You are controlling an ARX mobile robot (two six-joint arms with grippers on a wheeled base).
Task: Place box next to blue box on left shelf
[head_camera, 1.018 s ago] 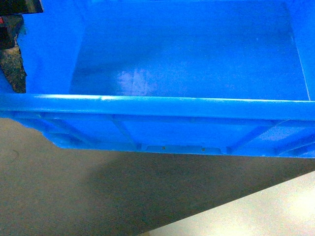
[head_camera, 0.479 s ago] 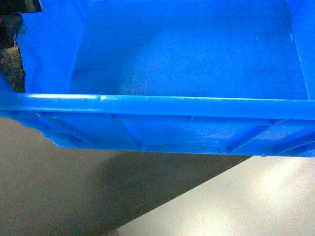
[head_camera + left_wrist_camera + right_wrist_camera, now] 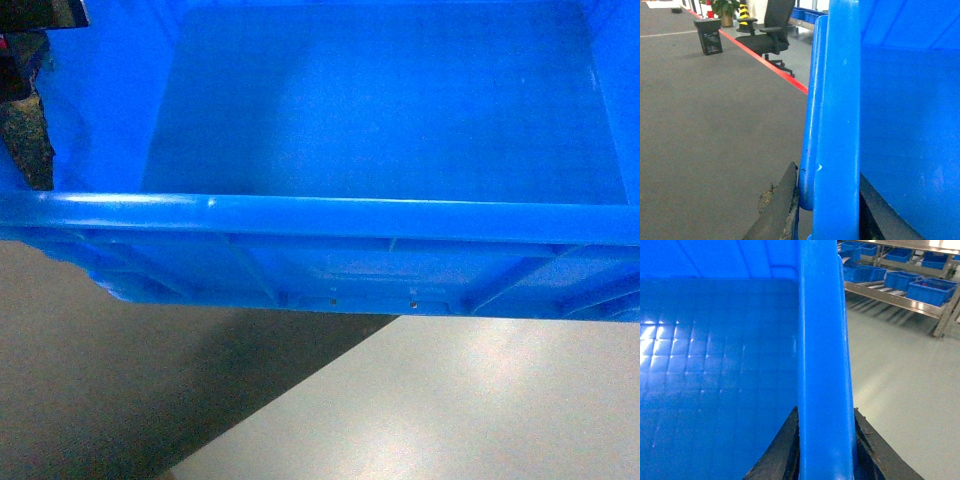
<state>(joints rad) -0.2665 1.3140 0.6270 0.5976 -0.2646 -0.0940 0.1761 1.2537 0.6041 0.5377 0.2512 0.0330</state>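
**Blue crate carried above the floor, both grippers clamped on its end walls**

The box (image 3: 380, 130) filled most of the head view, its thick rim running across the frame and its ribbed near wall hanging above the floor (image 3: 120, 390), dark grey on the left and pale and glossy on the right; the left gripper (image 3: 827, 215) held the left wall, one of its fingers (image 3: 777, 210) pressed on the outside and the other on the inside; the right gripper (image 3: 824, 455) gripped the right wall the same way, fingers closed tight on either face. Beyond the crate, a black office chair (image 3: 771, 30) stood by a red floor line (image 3: 770, 62); a steel rack (image 3: 900, 295) carried small blue bins (image 3: 932, 290).
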